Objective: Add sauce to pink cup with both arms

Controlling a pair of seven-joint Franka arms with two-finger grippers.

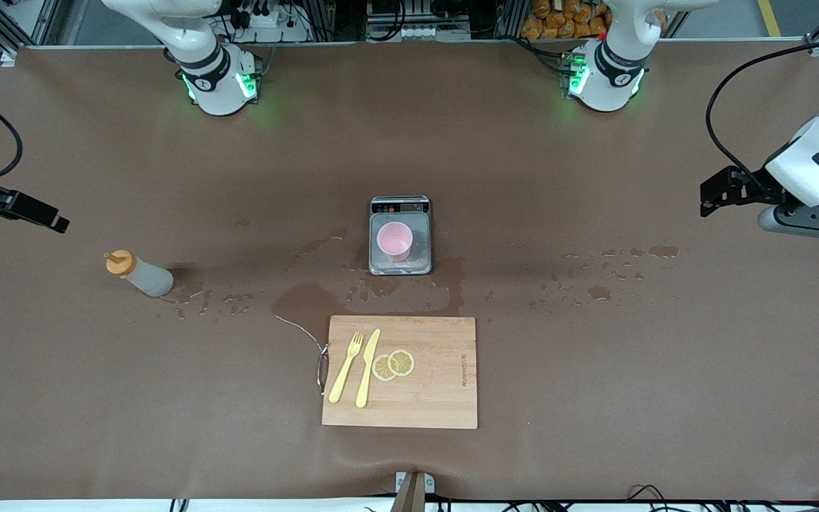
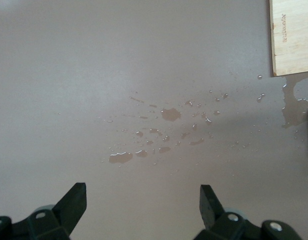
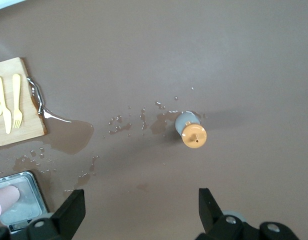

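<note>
With both arms partly cut off at the table's ends, the left gripper (image 2: 139,207) and right gripper (image 3: 141,210) hung wide open and empty, the sauce (image 1: 138,273) stood toward the right arm's end, and the pink cup (image 1: 394,240) sat on the scale (image 1: 400,235).

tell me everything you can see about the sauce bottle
The sauce bottle is a small squeeze bottle with a translucent greyish-white body, plastic by its look, and an orange nozzle cap. It stands upright and capped on the brown table cover toward the right arm's end, well apart from the scale and pink cup. Small wet patches lie on the cover at its base. Nothing grips it: the right wrist view shows it from above, ahead of the open right pincer.
</note>
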